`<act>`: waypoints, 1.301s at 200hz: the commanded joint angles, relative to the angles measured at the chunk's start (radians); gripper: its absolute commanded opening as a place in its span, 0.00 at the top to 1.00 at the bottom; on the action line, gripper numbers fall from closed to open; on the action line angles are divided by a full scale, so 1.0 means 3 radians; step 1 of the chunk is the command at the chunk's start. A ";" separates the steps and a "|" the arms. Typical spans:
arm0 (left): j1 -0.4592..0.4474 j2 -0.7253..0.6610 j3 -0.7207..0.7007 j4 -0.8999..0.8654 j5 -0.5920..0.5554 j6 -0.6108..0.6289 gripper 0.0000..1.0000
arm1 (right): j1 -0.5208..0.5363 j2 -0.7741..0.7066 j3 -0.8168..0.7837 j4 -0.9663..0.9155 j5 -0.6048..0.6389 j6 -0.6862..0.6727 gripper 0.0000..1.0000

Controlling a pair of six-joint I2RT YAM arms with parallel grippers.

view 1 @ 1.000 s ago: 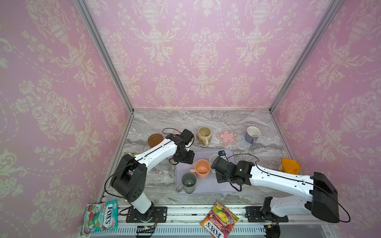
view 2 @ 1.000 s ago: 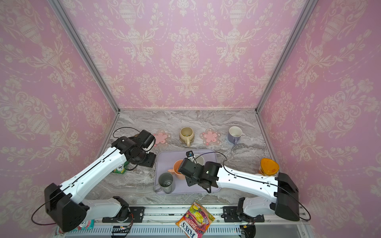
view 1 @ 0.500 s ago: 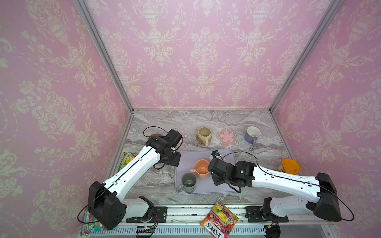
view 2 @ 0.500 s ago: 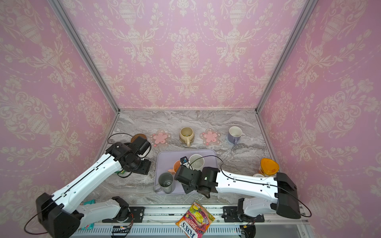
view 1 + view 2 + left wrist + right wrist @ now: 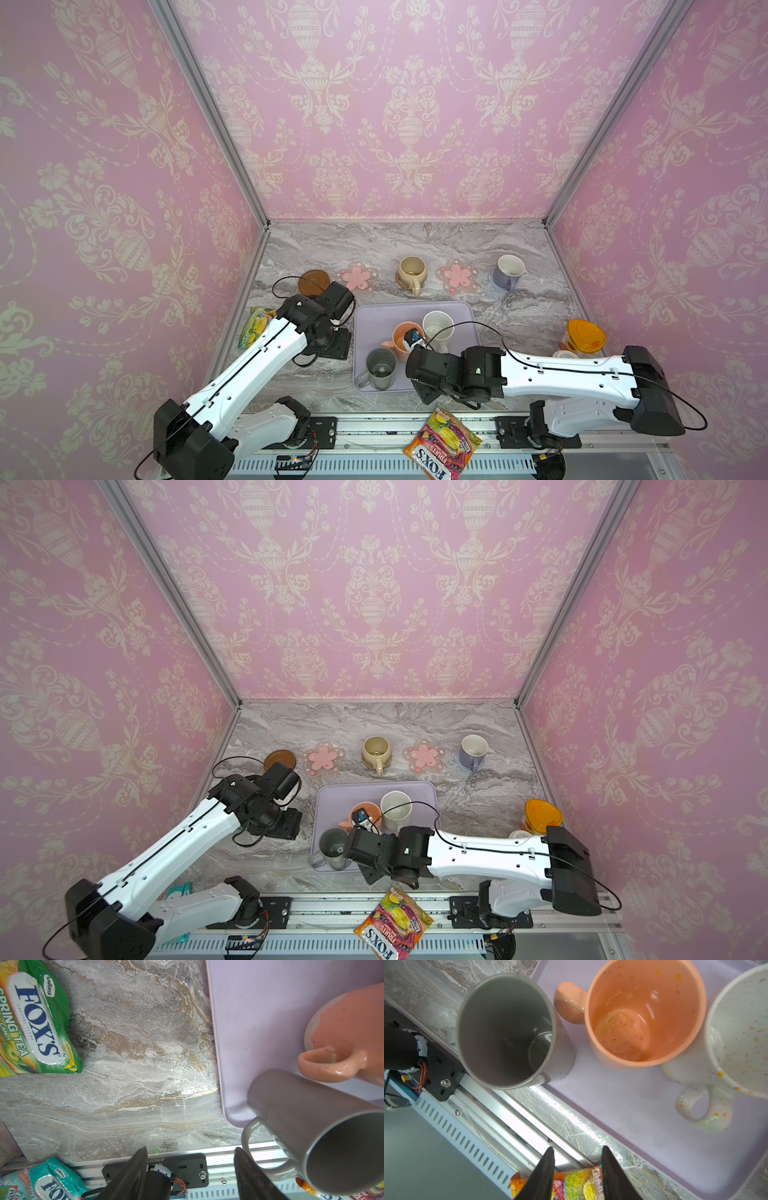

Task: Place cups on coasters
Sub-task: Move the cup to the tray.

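While both grippers hang empty, three mugs wait on the tray and two stand on coasters.

Nearest, the right gripper (image 5: 577,1149) hovers over the table's near edge above a candy packet (image 5: 442,442), jaws narrowly parted, gripping nothing. On the lavender tray (image 5: 374,316), the grey-green mug (image 5: 379,368) stands at the near left corner, the peach mug (image 5: 397,338) just behind it, the speckled white mug (image 5: 437,328) to the right. Left of the tray, the left gripper (image 5: 190,1151) hangs with jaws wide apart, holding nothing. Far row, left to right: brown disc (image 5: 312,282) bare, pink-flower coaster (image 5: 356,277) bare, beige mug (image 5: 411,272) on the rattan coaster (image 5: 400,282), second pink-flower coaster (image 5: 457,275) bare, lavender mug (image 5: 508,272) on the pale blue coaster (image 5: 494,282).
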 commanded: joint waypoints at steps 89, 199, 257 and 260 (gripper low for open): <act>0.0008 -0.0161 -0.0461 0.0604 0.0551 -0.0408 0.33 | 0.0152 0.0489 0.0031 0.0504 -0.0456 -0.0141 0.61; -0.0018 -0.0133 -0.0754 0.0991 0.0671 -0.0578 0.34 | 0.0071 0.1028 0.0364 0.0339 -0.0582 -0.0277 0.61; -0.0017 -0.0085 -0.0818 0.1112 0.0718 -0.0595 0.34 | -0.0013 0.1087 0.0538 0.0291 -0.0495 -0.0512 0.62; -0.0018 -0.0088 -0.0822 0.1116 0.0719 -0.0598 0.34 | -0.0012 0.1093 0.0596 0.0292 -0.0492 -0.0537 0.62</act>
